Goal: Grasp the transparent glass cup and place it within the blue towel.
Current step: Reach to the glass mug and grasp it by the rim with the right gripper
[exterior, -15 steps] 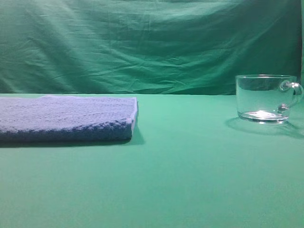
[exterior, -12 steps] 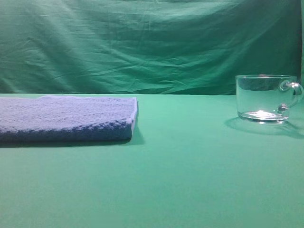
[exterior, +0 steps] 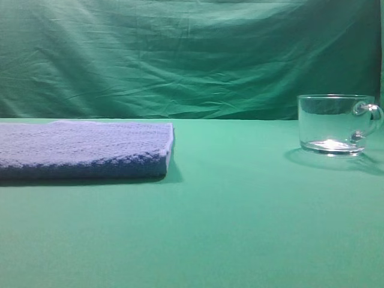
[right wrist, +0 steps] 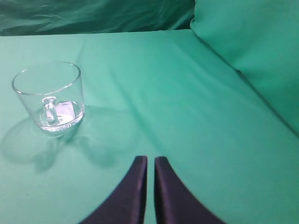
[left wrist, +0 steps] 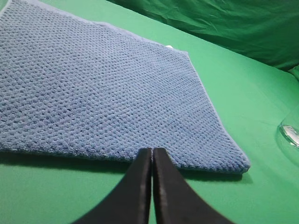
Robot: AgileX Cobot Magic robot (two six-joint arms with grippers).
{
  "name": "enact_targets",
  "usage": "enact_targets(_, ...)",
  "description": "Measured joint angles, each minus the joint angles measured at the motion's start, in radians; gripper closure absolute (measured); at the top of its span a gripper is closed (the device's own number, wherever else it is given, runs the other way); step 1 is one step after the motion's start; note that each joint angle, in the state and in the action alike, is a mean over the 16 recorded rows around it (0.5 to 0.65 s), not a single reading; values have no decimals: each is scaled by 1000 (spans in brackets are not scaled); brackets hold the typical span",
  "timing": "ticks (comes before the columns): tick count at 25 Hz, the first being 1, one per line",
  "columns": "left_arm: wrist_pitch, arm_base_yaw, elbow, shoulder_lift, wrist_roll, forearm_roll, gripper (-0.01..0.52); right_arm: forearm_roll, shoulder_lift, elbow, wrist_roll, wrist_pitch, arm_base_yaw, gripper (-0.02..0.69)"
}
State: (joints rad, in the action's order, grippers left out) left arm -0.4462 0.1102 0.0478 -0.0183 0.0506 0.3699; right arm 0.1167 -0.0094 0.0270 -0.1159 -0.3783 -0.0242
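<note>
No movement vs earlier: glass cup (exterior: 335,124) apart from towel (exterior: 84,150), both end effectors (left wrist: 152,154) (right wrist: 150,161) closed, empty.

Table cover (exterior: 240,228): plain mid green cloth, no print, paler mint tint in the right wrist view. Backdrop (exterior: 180,54): darker green fabric, creased, shaded folds running across it. Towel (exterior: 84,150): blue-lavender, knobbly terry pile, slightly paler edge trim, dark shadow line under its front edge. Glass cup (exterior: 333,123): clear, colourless, green of the cloth showing through, bright white glint in the thick base, greyish reflection band near the rim, faint dark green shadow around it. Left gripper (left wrist: 152,156): fingers black, matte, unpatterned. Right gripper (right wrist: 150,163): fingers black with a faint purplish sheen, unpatterned.
</note>
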Motion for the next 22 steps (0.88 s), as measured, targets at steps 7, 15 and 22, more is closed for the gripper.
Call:
enact_targets(7,0,0,0,0,0,0,514,1,0,0,0,0,0,618)
enact_targets(15,0,0,0,0,0,0,514,1,0,0,0,92,0,618)
enact_targets(22,0,0,0,0,0,0,514,0,17,-50,-15,213,0,618)
